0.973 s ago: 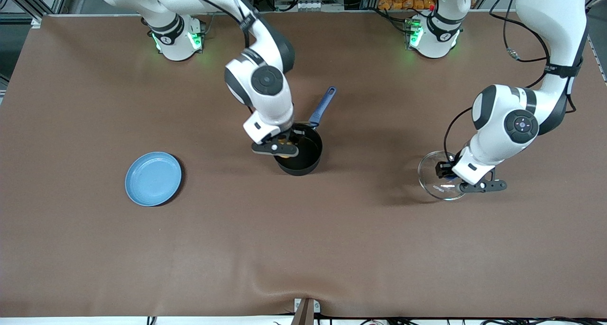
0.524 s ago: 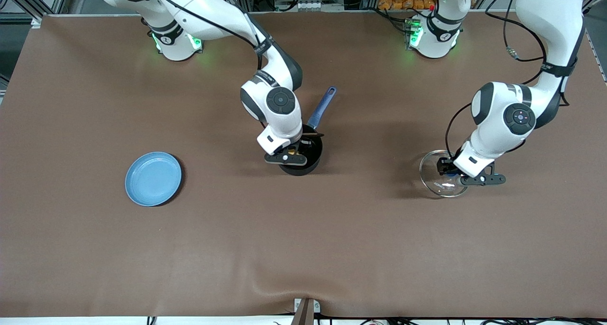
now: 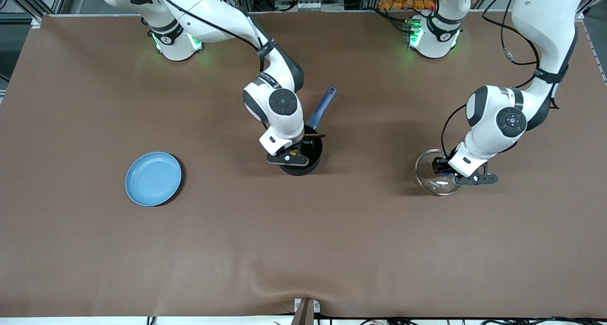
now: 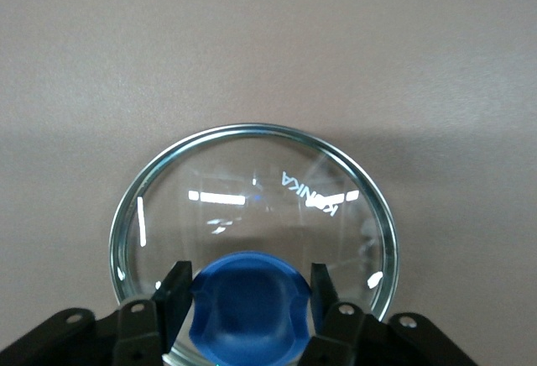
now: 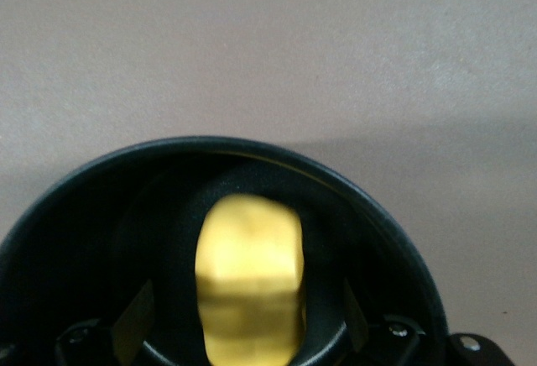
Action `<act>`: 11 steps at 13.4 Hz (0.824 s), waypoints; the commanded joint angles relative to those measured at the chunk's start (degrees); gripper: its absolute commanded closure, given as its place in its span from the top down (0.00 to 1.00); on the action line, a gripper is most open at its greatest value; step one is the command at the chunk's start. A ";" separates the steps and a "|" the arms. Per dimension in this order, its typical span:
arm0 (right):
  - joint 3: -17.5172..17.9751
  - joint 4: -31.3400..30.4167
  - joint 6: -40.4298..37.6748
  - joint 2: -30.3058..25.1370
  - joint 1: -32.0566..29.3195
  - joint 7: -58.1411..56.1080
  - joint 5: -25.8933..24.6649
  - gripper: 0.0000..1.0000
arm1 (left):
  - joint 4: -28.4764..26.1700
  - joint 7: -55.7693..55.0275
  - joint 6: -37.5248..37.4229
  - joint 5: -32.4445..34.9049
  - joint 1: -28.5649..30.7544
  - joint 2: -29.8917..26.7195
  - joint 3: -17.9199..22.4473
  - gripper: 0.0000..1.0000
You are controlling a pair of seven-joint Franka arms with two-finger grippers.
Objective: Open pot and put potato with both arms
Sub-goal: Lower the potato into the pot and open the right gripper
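The black pot [image 3: 310, 162] stands mid-table, its blue handle [image 3: 322, 106] pointing toward the robots' bases. My right gripper [image 3: 290, 158] is down in it, open. The yellow potato [image 5: 247, 257] lies on the pot's floor [image 5: 101, 240] between the spread fingers [image 5: 134, 316], with a gap on each side. The glass lid [image 3: 428, 179] rests on the table toward the left arm's end. My left gripper [image 3: 446, 170] is shut on its blue knob [image 4: 252, 311], a finger [image 4: 174, 290] against each side.
A light-blue plate [image 3: 153, 178] lies toward the right arm's end of the table, well apart from the pot. The brown cloth [image 3: 303, 249] runs bare between the pot, the lid and the front edge.
The right gripper went down into the pot with the potato and opened, leaving it there. The left gripper lowered the lid and shifted it slightly toward the pot.
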 commanded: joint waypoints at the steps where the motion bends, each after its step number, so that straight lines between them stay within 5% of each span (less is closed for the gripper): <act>1: -0.54 0.86 -6.76 -4.50 -0.16 0.62 -0.43 1.00 | 1.27 0.72 0.75 -0.81 1.56 0.62 -0.46 1.00; 4: -0.45 0.95 -21.52 -15.13 -1.75 -1.57 -0.43 1.00 | 4.77 0.19 0.32 -0.73 1.40 -0.87 -0.55 1.00; 11: -0.98 5.95 -40.95 -32.29 -9.11 -5.77 -0.17 1.00 | 18.12 1.42 -7.47 -0.20 1.22 -4.56 -0.64 1.00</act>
